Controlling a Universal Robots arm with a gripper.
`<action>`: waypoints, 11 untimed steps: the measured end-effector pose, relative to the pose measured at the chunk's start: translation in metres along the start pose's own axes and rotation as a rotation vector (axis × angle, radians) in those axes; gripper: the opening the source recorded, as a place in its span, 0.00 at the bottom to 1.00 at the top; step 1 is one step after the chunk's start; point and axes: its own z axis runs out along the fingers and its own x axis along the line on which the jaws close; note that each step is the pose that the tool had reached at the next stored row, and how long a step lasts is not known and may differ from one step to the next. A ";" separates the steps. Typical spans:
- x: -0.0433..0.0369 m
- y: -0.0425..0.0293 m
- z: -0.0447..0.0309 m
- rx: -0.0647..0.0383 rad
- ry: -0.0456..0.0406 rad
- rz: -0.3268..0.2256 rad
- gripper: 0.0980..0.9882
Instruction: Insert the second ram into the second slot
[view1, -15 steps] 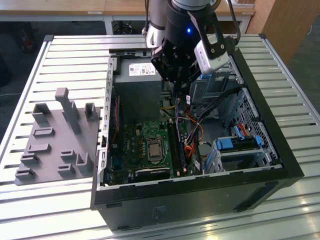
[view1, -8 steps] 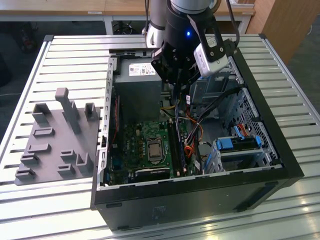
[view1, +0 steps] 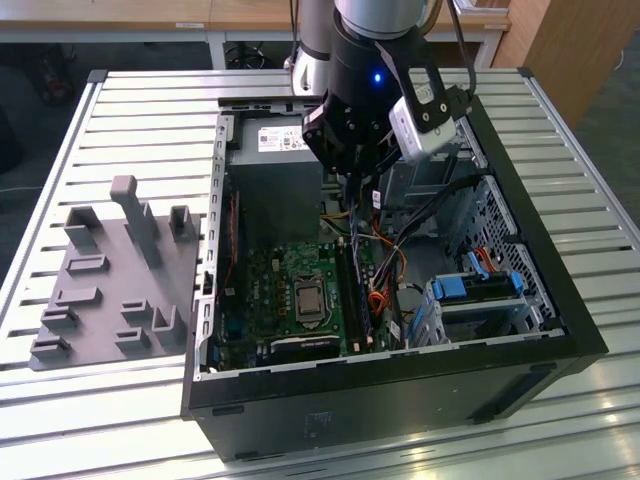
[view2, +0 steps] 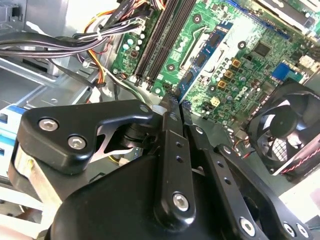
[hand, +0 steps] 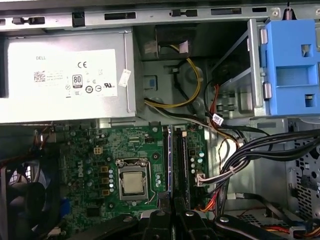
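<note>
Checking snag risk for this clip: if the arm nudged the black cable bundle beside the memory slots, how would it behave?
The black cable bundle would probably flex and give way, since it hangs in loose curves. A pale tie binds it, so it would likely shift as one mass. Its thin strands suggest little weight.

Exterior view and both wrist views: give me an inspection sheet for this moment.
Surface: slatted metal table bearing an open black computer case.
Job's things: thin blue circuit-board stick edge-on along the black memory slots; seated or held, cannot tell.
Clutter: grey plastic fixture tray.
Gripper: black gripper over the slots' end.
Cables: black bundle, yellow wires.
Surroundings: wooden bench.
</note>
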 end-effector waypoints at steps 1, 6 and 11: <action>0.0000 0.0000 0.0004 0.000 0.0004 -0.001 0.04; 0.0000 -0.0001 0.0023 0.000 0.0011 -0.003 0.04; 0.0000 -0.0003 0.0038 0.000 0.0018 -0.004 0.04</action>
